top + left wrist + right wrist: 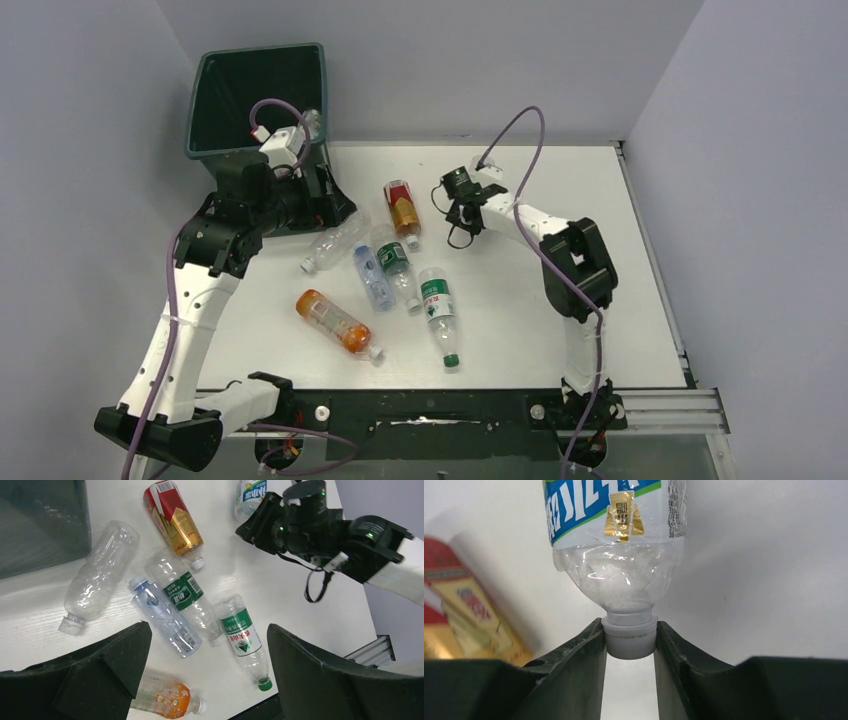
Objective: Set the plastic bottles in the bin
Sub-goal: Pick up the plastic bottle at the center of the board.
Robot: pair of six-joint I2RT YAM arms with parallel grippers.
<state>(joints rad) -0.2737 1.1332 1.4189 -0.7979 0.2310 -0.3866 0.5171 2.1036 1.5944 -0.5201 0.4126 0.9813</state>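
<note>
I am risking a slip: my right gripper (629, 647) is pinching only the white cap (629, 641) of the blue-labelled bottle (616, 525), jaws narrowed onto it, so the light body could swing or twist free on the way to the bin (215, 150), sitting at ten o'clock from the table's middle. My left gripper (208, 630) is hanging wide open, holding nothing, above the loose bottles (175, 595) at centre.
</note>
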